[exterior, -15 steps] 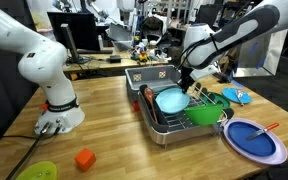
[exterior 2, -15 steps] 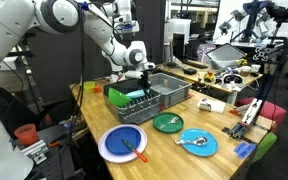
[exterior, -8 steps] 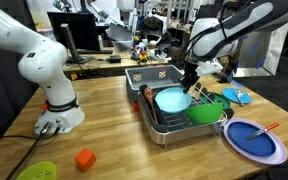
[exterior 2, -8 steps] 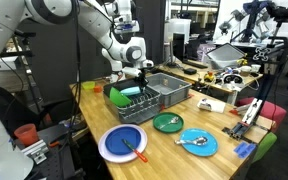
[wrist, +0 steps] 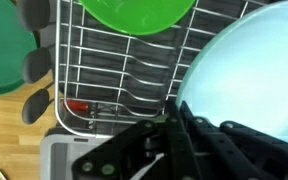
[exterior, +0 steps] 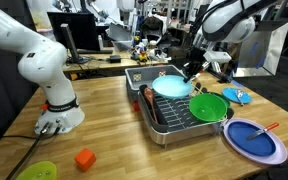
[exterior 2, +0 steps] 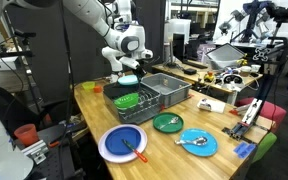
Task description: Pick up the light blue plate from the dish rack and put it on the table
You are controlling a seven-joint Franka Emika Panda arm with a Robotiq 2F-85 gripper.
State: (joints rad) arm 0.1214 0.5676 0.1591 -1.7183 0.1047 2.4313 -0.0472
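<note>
The light blue plate (exterior: pixel 171 86) is lifted clear above the dish rack (exterior: pixel 169 122), held by its edge in my gripper (exterior: pixel 189 72). It also shows in an exterior view (exterior 2: pixel 127 79) under the gripper (exterior 2: pixel 127 70). In the wrist view the pale plate (wrist: pixel 249 70) fills the right side, pinched between the black fingers (wrist: pixel 179 112), with the silver wire rack (wrist: pixel 124 70) below. The wooden table (exterior: pixel 114 130) lies around the rack.
A green bowl (exterior: pixel 208 106) sits in the rack's end. A dark blue plate with a lilac rim (exterior: pixel 254 139) lies on the table beside it. A grey bin (exterior: pixel 149 76) stands behind the rack. An orange block (exterior: pixel 84 158) and a green dish (exterior: pixel 36 171) lie near the front.
The gripper has risen with the light blue plate, lifting it out of the rack. The green bowl now lies uncovered in the rack.
</note>
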